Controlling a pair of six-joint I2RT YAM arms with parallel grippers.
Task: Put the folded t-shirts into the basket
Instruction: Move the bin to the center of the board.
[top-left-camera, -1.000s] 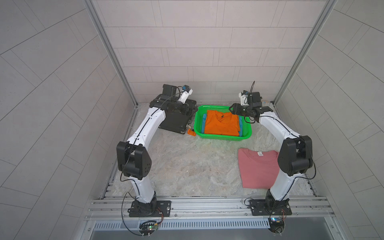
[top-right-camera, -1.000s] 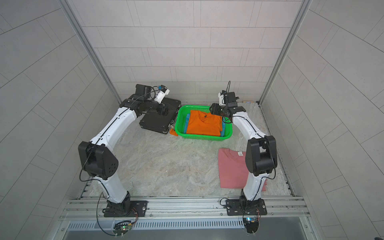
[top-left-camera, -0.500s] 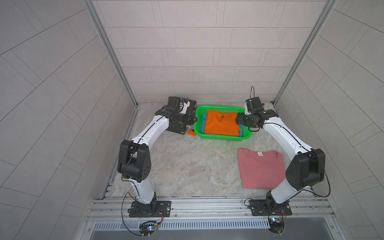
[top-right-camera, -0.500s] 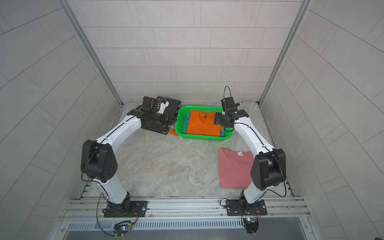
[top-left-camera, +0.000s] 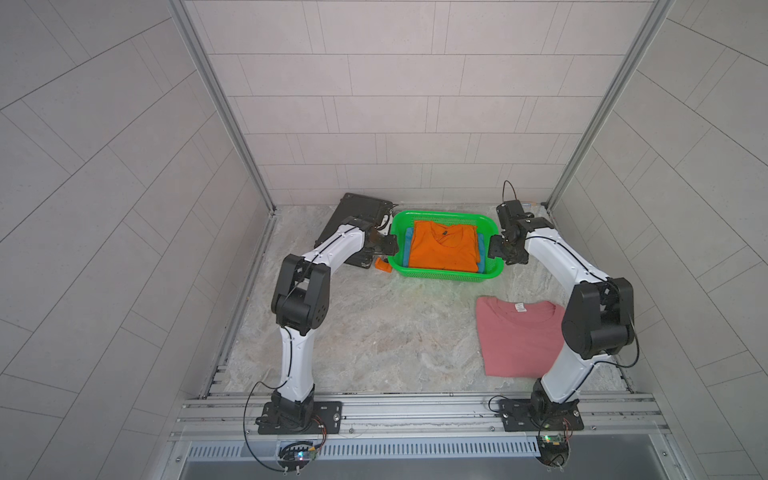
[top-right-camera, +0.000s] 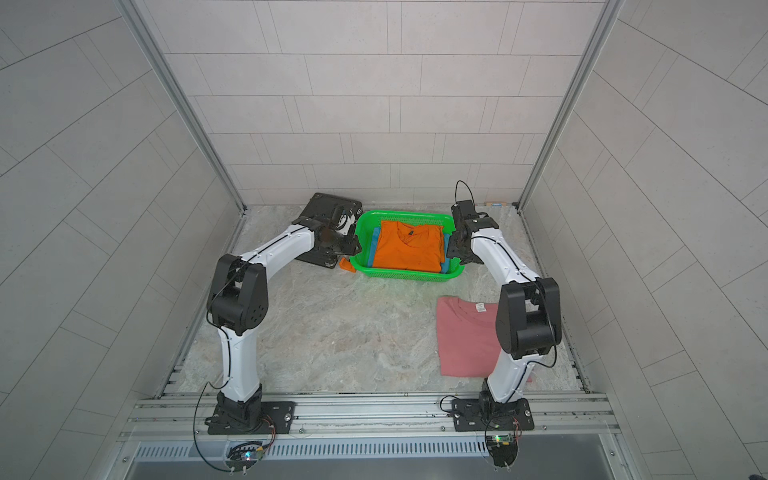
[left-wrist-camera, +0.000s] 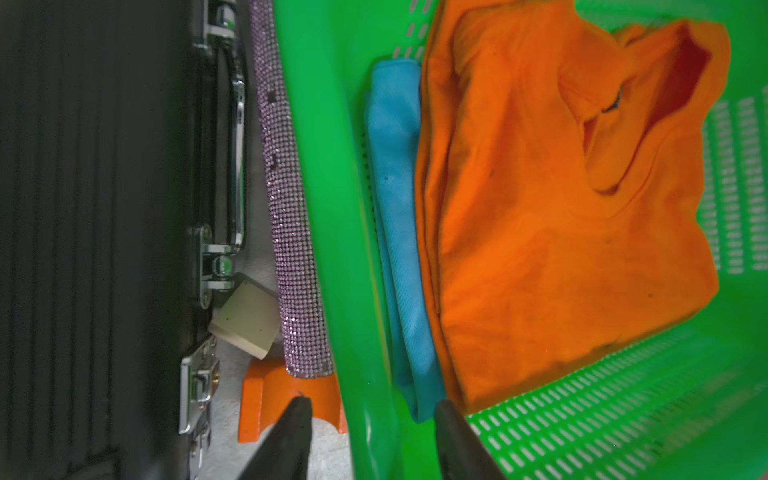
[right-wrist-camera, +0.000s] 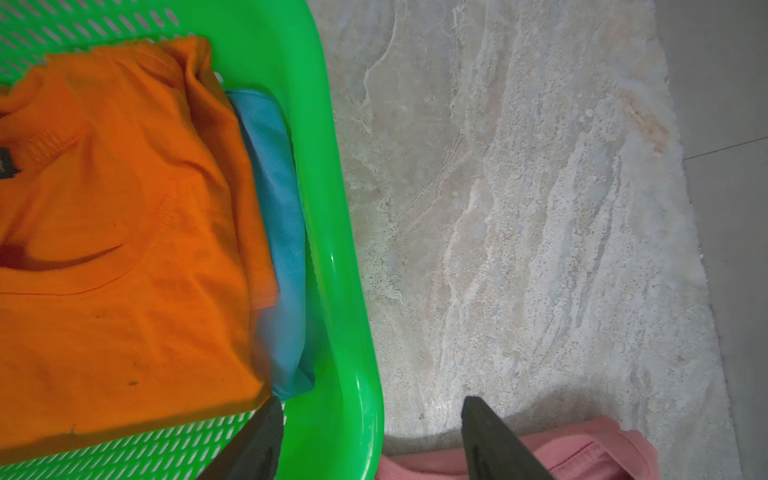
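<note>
**Operator:** Which step do we have in hand?

**Technician:** We judge it to be a two-handed hold on the basket (top-left-camera: 444, 275), not a shirt pick. At the left end, the left gripper (left-wrist-camera: 372, 411) sits astride the short wall, with one finger outside and one inside next to the blue t-shirt (left-wrist-camera: 395, 187). Its jaws are spread, and a gap shows on each side of the rim. In the middle, the orange t-shirt (top-left-camera: 442, 247) lies in the basket on top of the blue one. At the right end, the right gripper (right-wrist-camera: 370, 403) is likewise astride the wall, jaws wide apart and clear of it. The pink t-shirt (top-left-camera: 515, 332) lies flat on the table (top-left-camera: 374, 332) at the near right, near the basket but not touching it.

**Operator:** What does the next move call for?

**Technician:** We expect both jaws to press onto their walls together. An even shift of the basket should follow, probably towards the pink t-shirt. An uneven pull could twist or tip it.

**Operator:** What stands around it?

**Technician:** At the far left, the black hard case (top-left-camera: 361, 208) lies just beside the basket. Between them we see a sparkly lilac strip (left-wrist-camera: 291, 228), a beige block (left-wrist-camera: 245, 320) and the small orange block (top-left-camera: 383, 264). That block sits next to the outer left finger, so we keep the finger off it. At the right, the right arm's elbow (top-left-camera: 598, 320) hides part of the pink t-shirt in both top views.
</note>
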